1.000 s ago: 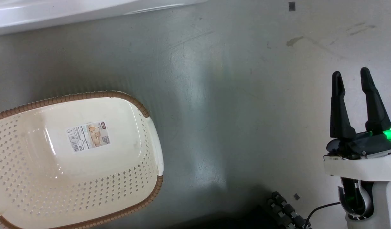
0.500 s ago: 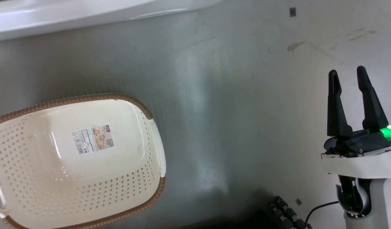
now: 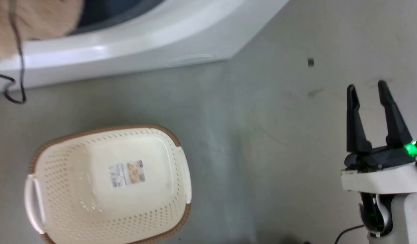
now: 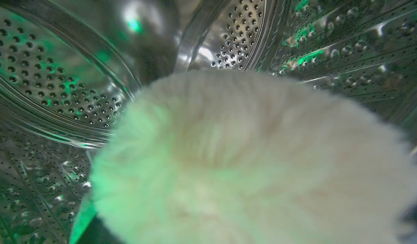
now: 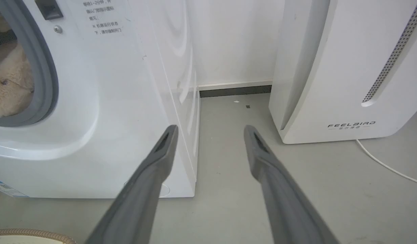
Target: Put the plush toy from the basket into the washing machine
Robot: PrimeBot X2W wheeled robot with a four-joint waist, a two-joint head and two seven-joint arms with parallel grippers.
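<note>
Inside the washing machine (image 5: 103, 101), plush toy (image 4: 249, 162); right hand (image 3: 366, 86) spread above floor (image 3: 262, 135).

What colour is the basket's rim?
Brown, around the cream-white perforated basket; the head view shows it best.

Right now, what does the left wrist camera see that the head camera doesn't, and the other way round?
Left wrist view: the shiny perforated drum, close around the fur. Head view: the empty basket on the floor, and the open right gripper. Shared: the plush toy, in the washing machine.
</note>
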